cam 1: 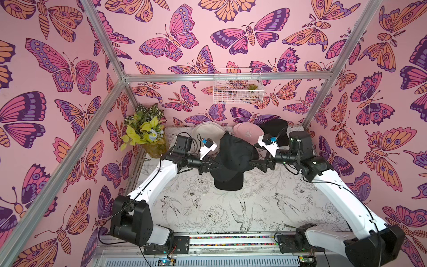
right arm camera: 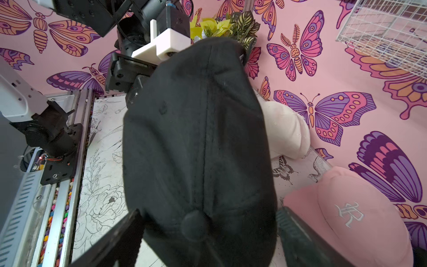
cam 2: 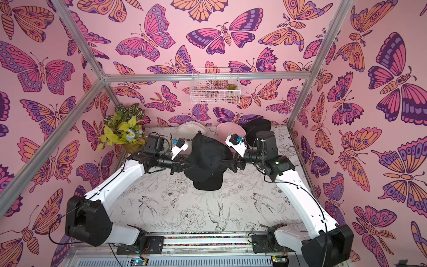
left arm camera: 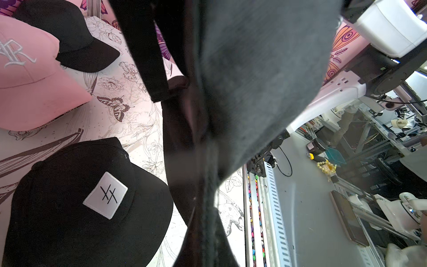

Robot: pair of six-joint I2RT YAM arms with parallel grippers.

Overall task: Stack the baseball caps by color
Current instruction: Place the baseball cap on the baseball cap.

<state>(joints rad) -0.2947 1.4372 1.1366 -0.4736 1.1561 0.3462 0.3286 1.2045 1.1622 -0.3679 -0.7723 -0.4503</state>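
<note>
While the left pincer [cam 1: 213, 165] clamps the black cap [cam 1: 235, 152] aloft by its side, the right pincer [cam 1: 253, 163] has its jaws apart astride the crown. The patch cap [cam 1: 228, 185] lies on the worktop [cam 1: 208, 208] below and farther back, so lowering alone won't stack them.

white embroidered gothic "R" on pink cap [left arm camera: 34, 92], black crossed-stroke mark on white square patch [left arm camera: 105, 195] of black cap [left arm camera: 57, 219]

Looks to us like matt woven cloth on the black cap [right arm camera: 198, 143], softer cloth on the pink cap [right arm camera: 360, 208], smooth semi-gloss plastic arm shells [cam 1: 157, 178], and brushed metal frame rails [cam 1: 173, 78].
</note>
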